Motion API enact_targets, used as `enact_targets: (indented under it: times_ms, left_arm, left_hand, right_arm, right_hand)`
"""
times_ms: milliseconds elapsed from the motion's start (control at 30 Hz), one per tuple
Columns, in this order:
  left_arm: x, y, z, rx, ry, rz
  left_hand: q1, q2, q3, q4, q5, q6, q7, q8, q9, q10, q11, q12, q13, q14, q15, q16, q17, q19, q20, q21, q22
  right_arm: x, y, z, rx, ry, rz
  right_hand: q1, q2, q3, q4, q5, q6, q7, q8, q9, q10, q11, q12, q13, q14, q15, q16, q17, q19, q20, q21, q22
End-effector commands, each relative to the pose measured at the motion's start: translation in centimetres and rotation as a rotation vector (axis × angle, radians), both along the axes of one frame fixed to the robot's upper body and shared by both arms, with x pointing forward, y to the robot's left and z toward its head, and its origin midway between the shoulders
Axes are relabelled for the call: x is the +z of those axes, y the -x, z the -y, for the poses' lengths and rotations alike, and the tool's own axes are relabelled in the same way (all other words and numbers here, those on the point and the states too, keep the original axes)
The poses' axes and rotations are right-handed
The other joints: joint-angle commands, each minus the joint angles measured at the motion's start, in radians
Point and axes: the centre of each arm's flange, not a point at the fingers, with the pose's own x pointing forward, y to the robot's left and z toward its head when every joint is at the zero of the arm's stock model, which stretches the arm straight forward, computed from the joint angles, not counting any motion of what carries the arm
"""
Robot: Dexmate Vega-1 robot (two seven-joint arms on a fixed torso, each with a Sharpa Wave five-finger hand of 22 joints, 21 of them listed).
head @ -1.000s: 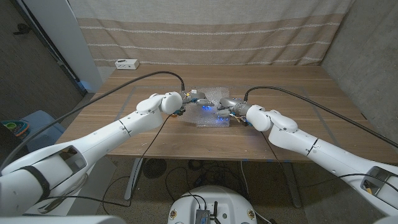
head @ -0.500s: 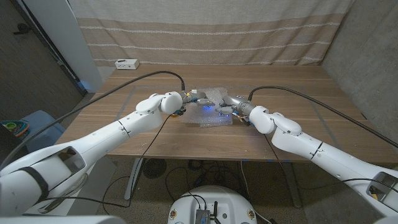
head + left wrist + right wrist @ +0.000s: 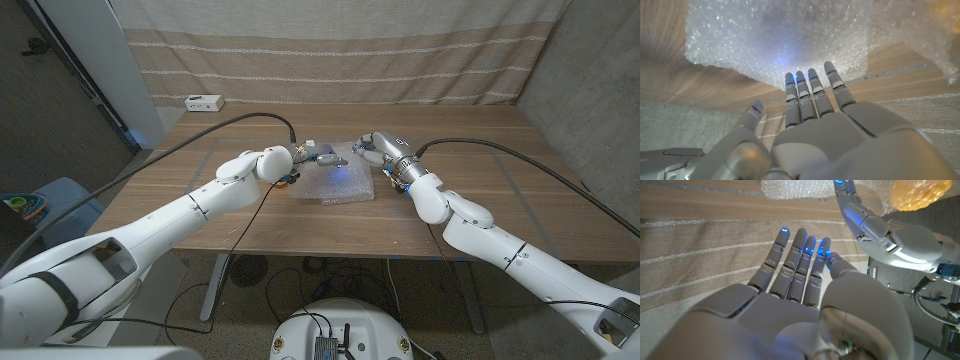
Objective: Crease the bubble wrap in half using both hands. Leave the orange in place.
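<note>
The bubble wrap (image 3: 340, 184) lies on the wooden table (image 3: 480, 170) between my two hands, a clear bumpy sheet lit blue in the middle. My left hand (image 3: 314, 158) is at its left edge. In the left wrist view the fingers (image 3: 812, 92) reach out straight and together, their tips at the edge of the wrap (image 3: 775, 40), holding nothing. My right hand (image 3: 374, 146) hangs raised above the wrap's far right side, its fingers (image 3: 800, 265) extended and empty. The orange (image 3: 920, 192) shows under a fold of wrap beside my left hand (image 3: 867, 220).
A small white box (image 3: 203, 102) sits at the table's far left corner. A striped curtain (image 3: 330, 50) hangs behind the table. Black cables (image 3: 240, 125) run along both arms over the tabletop.
My right hand has lifted off the near right part of the wrap and moved up and toward the far side. The left hand has barely moved.
</note>
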Motion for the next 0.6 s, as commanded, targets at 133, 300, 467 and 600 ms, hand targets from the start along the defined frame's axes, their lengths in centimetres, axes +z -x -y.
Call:
enact_targets:
  times_ms: [133, 300, 467, 600]
  left_arm:
    - [2.4, 2.5, -1.3, -0.157, 0.294, 0.166]
    - [2.2, 2.6, -2.6, -0.193, 0.425, 0.203]
    - [2.3, 2.5, -4.1, -0.214, 0.512, 0.159]
    - [2.2, 2.4, -5.0, -0.24, 0.572, 0.128]
  left_hand:
    - [0.016, 0.008, 0.015, -0.012, 0.002, -0.003, -0.011, 0.002, 0.003, 0.004, -0.004, 0.004, 0.003, 0.026, -0.004, 0.007, 0.003, 0.001, 0.011, -0.006, 0.002]
    - [0.039, 0.012, 0.029, -0.034, 0.005, -0.045, -0.02, -0.009, 0.002, -0.02, -0.006, -0.005, 0.003, 0.021, -0.008, 0.0, 0.003, 0.008, 0.014, -0.007, 0.003]
    - [0.052, 0.017, 0.041, -0.053, 0.005, -0.169, -0.05, -0.021, 0.003, -0.102, 0.002, -0.02, 0.006, -0.028, 0.001, -0.011, 0.007, -0.002, 0.026, -0.018, 0.005]
    - [0.054, 0.018, 0.044, -0.056, 0.005, -0.207, -0.066, -0.02, 0.003, -0.124, 0.006, -0.021, 0.007, -0.048, 0.002, -0.014, 0.007, -0.009, 0.025, -0.023, 0.006]
  right_arm:
    - [0.3, 1.2, 3.3, -0.011, -0.241, 0.128]
    - [0.3, 1.1, 4.1, 0.02, -0.333, 0.119]
    - [0.5, 0.6, 5.0, 0.092, -0.433, 0.088]
    - [0.7, 0.2, 5.5, 0.144, -0.489, 0.056]
  right_hand:
    - [-0.018, -0.005, 0.014, 0.002, 0.004, -0.022, -0.002, -0.013, -0.01, -0.02, -0.003, -0.017, -0.013, -0.022, -0.089, -0.026, -0.01, -0.012, 0.003, 0.003, -0.01]
    - [-0.036, -0.017, 0.024, -0.005, 0.004, -0.098, -0.017, -0.063, -0.04, -0.103, -0.013, -0.071, -0.043, -0.078, -0.082, -0.085, -0.04, -0.036, 0.013, 0.005, -0.033]
    - [-0.046, -0.021, 0.024, -0.012, 0.003, -0.149, -0.022, -0.099, -0.061, -0.179, -0.021, -0.12, -0.063, -0.107, -0.073, -0.106, -0.05, -0.048, 0.023, 0.007, -0.046]
    - [-0.05, -0.029, 0.022, -0.016, 0.003, -0.16, -0.019, -0.108, -0.067, -0.185, -0.018, -0.128, -0.068, -0.114, -0.065, -0.112, -0.055, -0.054, 0.027, 0.007, -0.049]
